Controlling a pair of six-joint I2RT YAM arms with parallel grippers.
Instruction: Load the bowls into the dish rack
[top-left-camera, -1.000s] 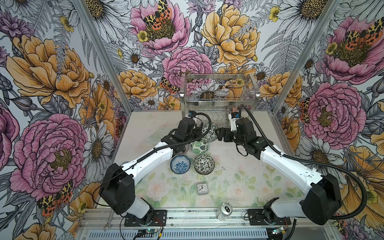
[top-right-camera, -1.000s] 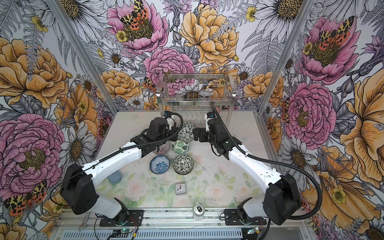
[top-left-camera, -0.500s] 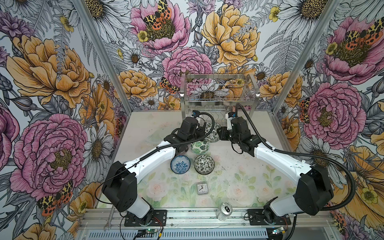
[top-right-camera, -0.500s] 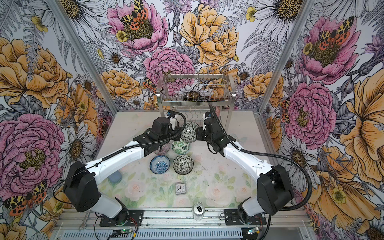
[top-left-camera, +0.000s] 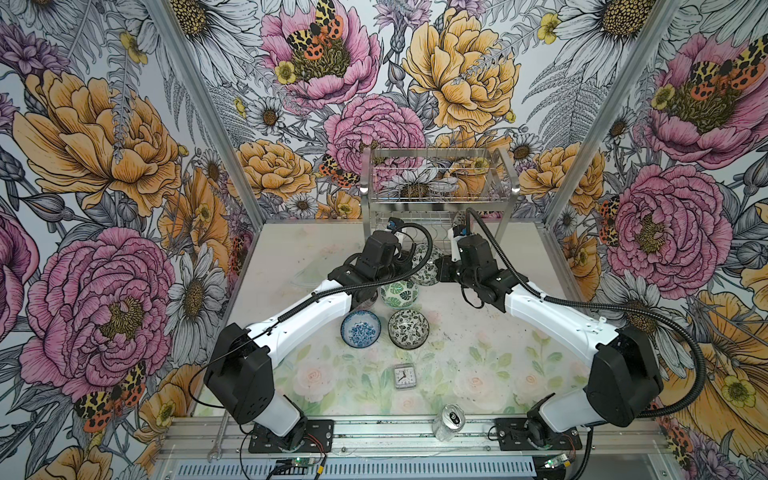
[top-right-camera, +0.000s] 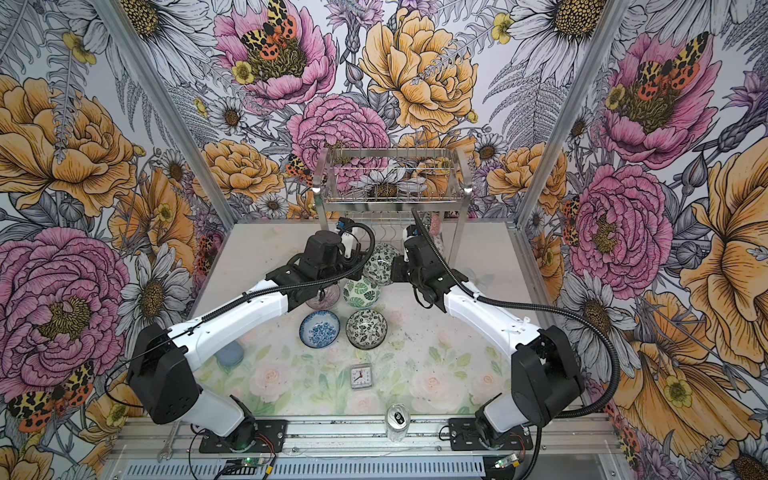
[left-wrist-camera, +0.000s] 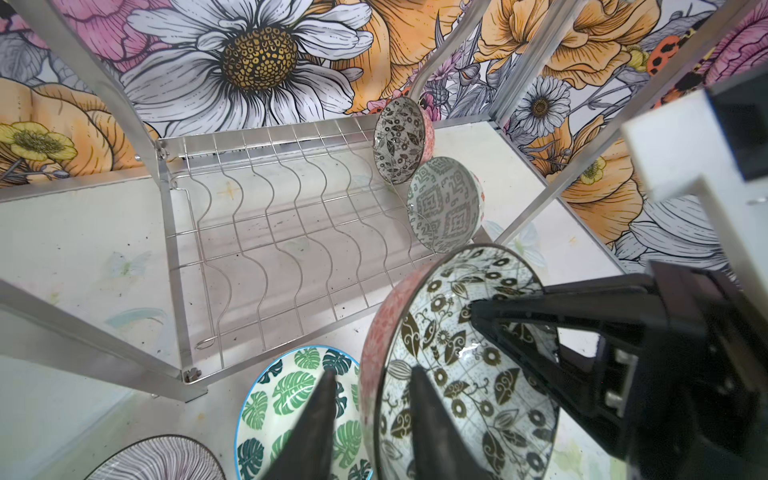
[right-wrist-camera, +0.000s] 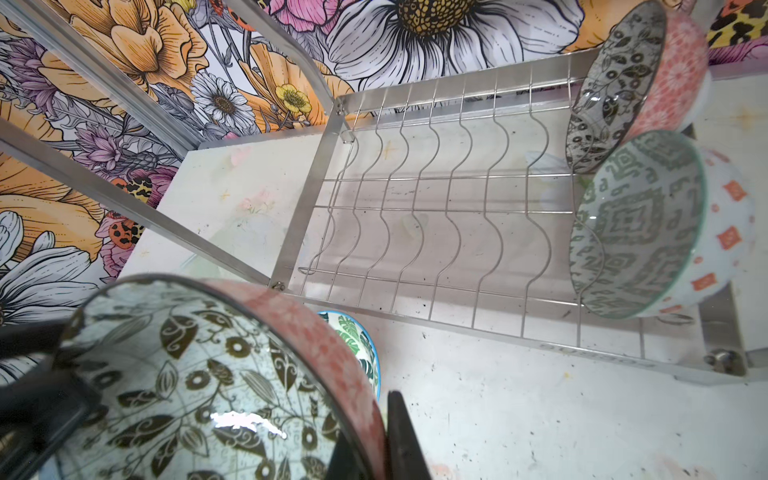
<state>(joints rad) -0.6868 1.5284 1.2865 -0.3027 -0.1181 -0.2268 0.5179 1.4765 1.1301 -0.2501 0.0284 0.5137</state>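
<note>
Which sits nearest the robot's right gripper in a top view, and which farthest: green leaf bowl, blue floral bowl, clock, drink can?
From the right gripper:
1. green leaf bowl, mid-table, close by.
2. blue floral bowl, left of centre.
3. clock, toward the front.
4. drink can, at the front rail.

The left arm (top-left-camera: 309, 316) and right arm (top-left-camera: 552, 318) are white shells between bulky black joint housings. A ribbed black cable (top-left-camera: 701, 370) runs along each. Black screwed base plates (top-left-camera: 291, 434) anchor them. The left pincer (left-wrist-camera: 372, 374) has tapered matte-black fingers (left-wrist-camera: 432, 424).
</note>
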